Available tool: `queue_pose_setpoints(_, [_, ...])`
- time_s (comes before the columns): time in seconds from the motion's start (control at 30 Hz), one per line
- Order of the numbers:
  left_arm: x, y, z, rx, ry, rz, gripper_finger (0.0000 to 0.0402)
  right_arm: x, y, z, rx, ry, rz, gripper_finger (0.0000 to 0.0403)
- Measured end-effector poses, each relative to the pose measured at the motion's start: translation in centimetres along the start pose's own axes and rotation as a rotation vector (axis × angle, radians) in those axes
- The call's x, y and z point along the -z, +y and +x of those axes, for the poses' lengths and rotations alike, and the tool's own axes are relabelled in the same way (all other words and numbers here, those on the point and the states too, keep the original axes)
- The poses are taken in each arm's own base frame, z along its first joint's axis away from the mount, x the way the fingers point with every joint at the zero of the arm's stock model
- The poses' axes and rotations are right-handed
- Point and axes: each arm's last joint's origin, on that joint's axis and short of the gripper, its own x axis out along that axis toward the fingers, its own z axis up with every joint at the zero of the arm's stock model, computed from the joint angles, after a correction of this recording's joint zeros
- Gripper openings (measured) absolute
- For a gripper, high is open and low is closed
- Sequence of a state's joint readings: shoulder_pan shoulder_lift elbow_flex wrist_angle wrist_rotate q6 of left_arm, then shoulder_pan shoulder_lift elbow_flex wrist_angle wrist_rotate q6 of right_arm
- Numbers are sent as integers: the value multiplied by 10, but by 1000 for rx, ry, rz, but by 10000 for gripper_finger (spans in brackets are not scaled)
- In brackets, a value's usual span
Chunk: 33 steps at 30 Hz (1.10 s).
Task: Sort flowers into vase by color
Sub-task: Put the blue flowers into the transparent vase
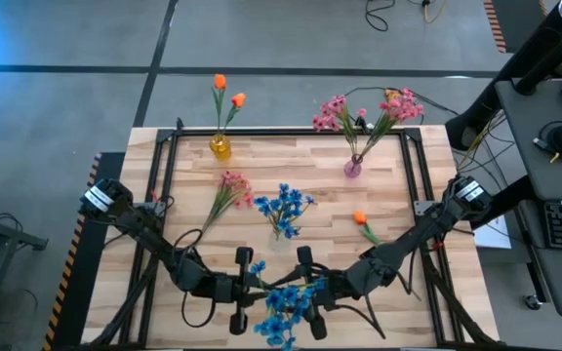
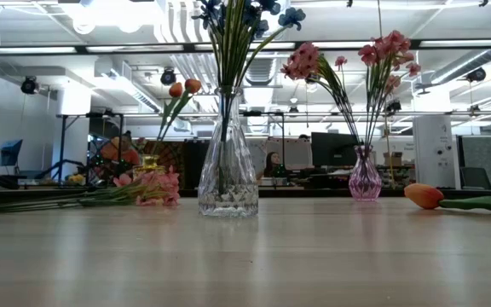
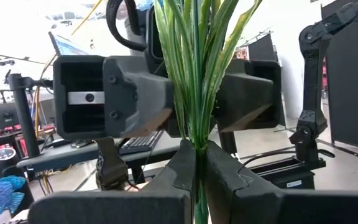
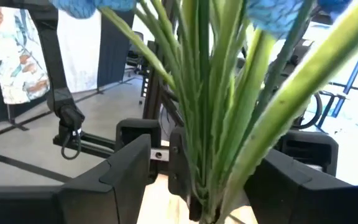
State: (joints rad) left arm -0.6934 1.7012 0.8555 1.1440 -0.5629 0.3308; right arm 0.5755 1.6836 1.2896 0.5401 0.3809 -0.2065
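Concrete floor surrounds my wooden table (image 1: 291, 210). From above I count three vases: a yellow vase (image 1: 220, 147) with two orange tulips (image 1: 227, 90) at the far left, a pink vase (image 1: 352, 168) with pink sprays (image 1: 369, 109) at the far right, and a clear vase, holding a blue cluster, at the centre. Loose on the table: one pink spray (image 1: 232, 187), one orange bud (image 1: 362, 223). Both grippers flank the blue bunch.

Low view: clear vase (image 2: 227, 170) stands upright and central with green stalks inside; the loose bud (image 2: 424, 196) lies at right.

Left wrist view: left gripper (image 3: 201, 163) is clamped tight on the blue bunch's stalks (image 3: 197, 68), I judge to hold them for the right gripper to take.

Right wrist view: right gripper (image 4: 197, 186) has its jaws spread wide either side of the stalks (image 4: 207, 93), gripping nothing, probably about to close on them.
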Motion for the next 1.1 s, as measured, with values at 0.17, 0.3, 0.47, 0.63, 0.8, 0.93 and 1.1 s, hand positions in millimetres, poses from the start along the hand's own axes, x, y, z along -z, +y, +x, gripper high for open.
queue_pose_setpoints(0.17, [0,0,0,0,0,0,1,0,-1,0,5,0,0,192])
queue_pose_setpoints(0.3, [0,0,0,0,0,0,14,-1,-1,0,5,-2,1,152])
queue_pose_setpoints(0.47, [0,0,0,-5,1,-11,36,-1,-1,0,4,1,-2,101])
queue_pose_setpoints(0.63, [0,1,0,-50,15,-20,64,-1,-1,-1,5,4,-8,58])
queue_pose_setpoints(0.8, [0,1,0,-52,20,-33,110,-3,-2,-2,3,4,-13,33])
queue_pose_setpoints(0.93, [3,-1,-1,-45,47,-41,158,-7,-4,-6,0,17,3,28])
queue_pose_setpoints(1.1, [6,-3,-5,-102,133,-3,206,-20,-12,-19,-1,78,49,27])
